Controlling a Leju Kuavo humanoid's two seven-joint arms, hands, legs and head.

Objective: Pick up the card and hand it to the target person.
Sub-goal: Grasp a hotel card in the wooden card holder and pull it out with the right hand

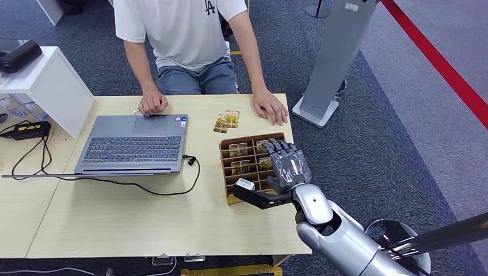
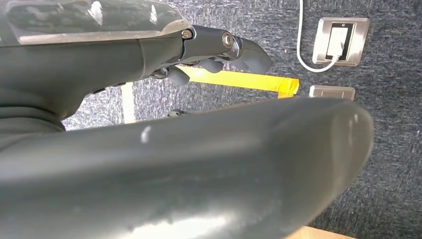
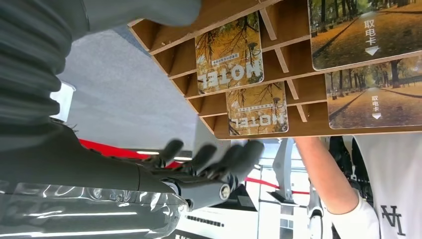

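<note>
Hovering over the wooden card rack (image 1: 229, 164), the right hand (image 1: 286, 167) is spread wide, nothing held. Hotel cards (image 3: 230, 52) are still slotted in the rack. Fingers should probably be lowered onto one card's edge, pinched gently, then lifted straight out toward the person (image 1: 190, 34).

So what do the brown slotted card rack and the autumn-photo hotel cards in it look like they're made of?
The brown slotted card rack looks like thin wood or fibreboard, matte: flat interlocking panels with raw-looking edges. The autumn-photo hotel cards look like printed plastic with a slight sheen, thin, stiff and round-cornered; coated card cannot be ruled out.
</note>
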